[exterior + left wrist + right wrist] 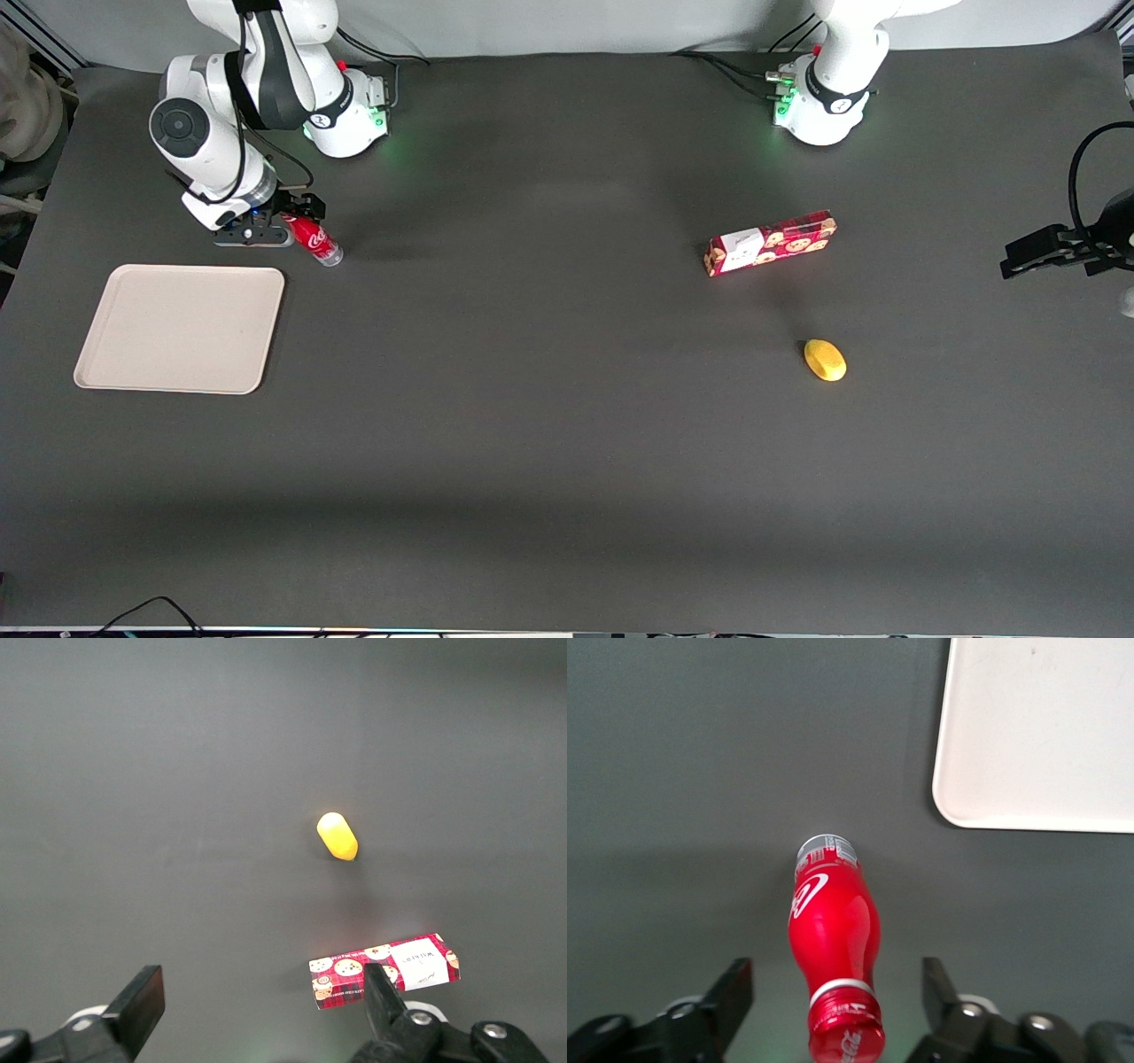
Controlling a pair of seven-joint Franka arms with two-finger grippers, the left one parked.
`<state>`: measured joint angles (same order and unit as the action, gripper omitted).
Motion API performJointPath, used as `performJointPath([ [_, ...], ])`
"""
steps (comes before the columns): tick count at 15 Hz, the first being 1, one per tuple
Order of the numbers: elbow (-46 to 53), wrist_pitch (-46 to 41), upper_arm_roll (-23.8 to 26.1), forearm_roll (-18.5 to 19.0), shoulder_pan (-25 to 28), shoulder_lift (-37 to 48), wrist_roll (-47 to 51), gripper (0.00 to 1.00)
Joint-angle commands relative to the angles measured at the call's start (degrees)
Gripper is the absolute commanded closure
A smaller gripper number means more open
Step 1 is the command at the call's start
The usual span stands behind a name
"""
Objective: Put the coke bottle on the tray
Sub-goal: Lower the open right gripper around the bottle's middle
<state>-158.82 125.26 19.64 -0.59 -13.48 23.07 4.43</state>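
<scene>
The coke bottle is small and red with a red cap and a clear base. It stands on the dark table, a little farther from the front camera than the tray. In the right wrist view the bottle shows cap first. My right gripper is above the bottle's cap. Its fingers are open, one on each side of the cap, and do not touch it. The beige tray lies flat and empty beside the bottle. Its corner also shows in the right wrist view.
A red cookie box and a yellow lemon-like object lie toward the parked arm's end of the table. Both also show in the left wrist view: the box and the yellow object.
</scene>
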Motion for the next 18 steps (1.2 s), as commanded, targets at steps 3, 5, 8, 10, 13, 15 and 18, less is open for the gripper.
performJointPath([
  [3, -1.66, 0.86, 0.40, -0.99, 0.21, 2.07, 0.93, 0.39],
  [5, -1.66, 0.86, 0.40, -0.99, 0.21, 1.98, 0.93, 0.39],
  [8, -1.75, 0.95, 0.40, -0.90, 0.21, 1.72, 1.02, 0.39],
  [10, -1.75, 0.95, 0.40, -0.90, 0.21, 1.63, 1.02, 0.39],
  [13, -2.01, 0.86, 0.40, -0.99, 0.12, 1.63, 1.02, 0.59],
  [15, -2.01, 0.77, 0.40, -0.99, 0.12, 1.63, 1.02, 0.88],
  [18, -1.93, 0.86, 0.40, -0.99, 0.12, 1.28, 1.80, 1.00],
])
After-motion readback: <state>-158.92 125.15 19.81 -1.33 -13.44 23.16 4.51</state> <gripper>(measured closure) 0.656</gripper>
